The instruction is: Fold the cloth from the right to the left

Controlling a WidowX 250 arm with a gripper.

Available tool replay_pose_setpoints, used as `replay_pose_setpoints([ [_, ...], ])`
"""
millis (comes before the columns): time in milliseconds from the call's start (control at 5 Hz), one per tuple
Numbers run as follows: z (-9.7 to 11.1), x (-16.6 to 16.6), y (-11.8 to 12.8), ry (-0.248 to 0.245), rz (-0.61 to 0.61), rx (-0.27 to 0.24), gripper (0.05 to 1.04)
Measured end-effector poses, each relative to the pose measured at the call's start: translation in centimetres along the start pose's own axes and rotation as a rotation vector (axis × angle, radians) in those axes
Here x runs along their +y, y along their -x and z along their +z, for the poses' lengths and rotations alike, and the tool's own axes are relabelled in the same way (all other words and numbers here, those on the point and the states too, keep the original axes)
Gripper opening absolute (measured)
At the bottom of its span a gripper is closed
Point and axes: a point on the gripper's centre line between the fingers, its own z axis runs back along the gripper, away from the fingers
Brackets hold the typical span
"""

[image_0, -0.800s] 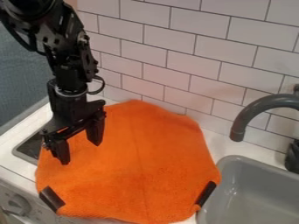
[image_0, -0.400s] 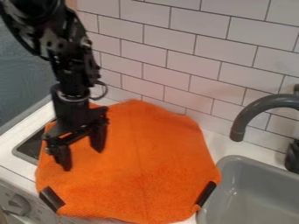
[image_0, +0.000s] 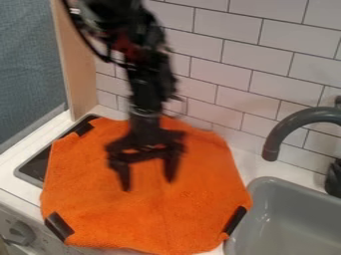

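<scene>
My gripper (image_0: pixel 148 186) hangs over the middle of the orange cloth (image_0: pixel 200 199), its two fingers spread apart and pointing down with nothing between them. The cloth lies spread out flat on the counter, covering much of the dark stove top at the left. Dark patches show at its lower left, lower right and upper left corners. Part of the cloth's back portion is hidden behind the gripper and arm.
The grey sink (image_0: pixel 293 219) is at the lower right, with a dark grey faucet (image_0: pixel 293 124) arching over it. A white tiled wall (image_0: pixel 233 60) stands behind the counter. At the left are a wooden panel (image_0: pixel 75 64) and a stove knob (image_0: pixel 21 233).
The arm and gripper have swung right, from the cloth's left side to its middle, uncovering the cloth's dark upper left corner. The cloth has not moved.
</scene>
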Motion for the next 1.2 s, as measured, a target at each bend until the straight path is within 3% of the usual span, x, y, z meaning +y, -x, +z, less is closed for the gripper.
replay_pose_setpoints([
  [200,0.6,-2.7,1.6,0.02,-0.18,-0.03,0.999],
  [400,0.1,-4.4,3.1,0.03,-0.301,-0.029,0.999],
  [600,-0.8,-5.5,3.4,0.054,-0.342,-0.022,0.999],
  [1200,-4.1,-8.7,3.7,0.042,-0.45,0.033,0.999],
])
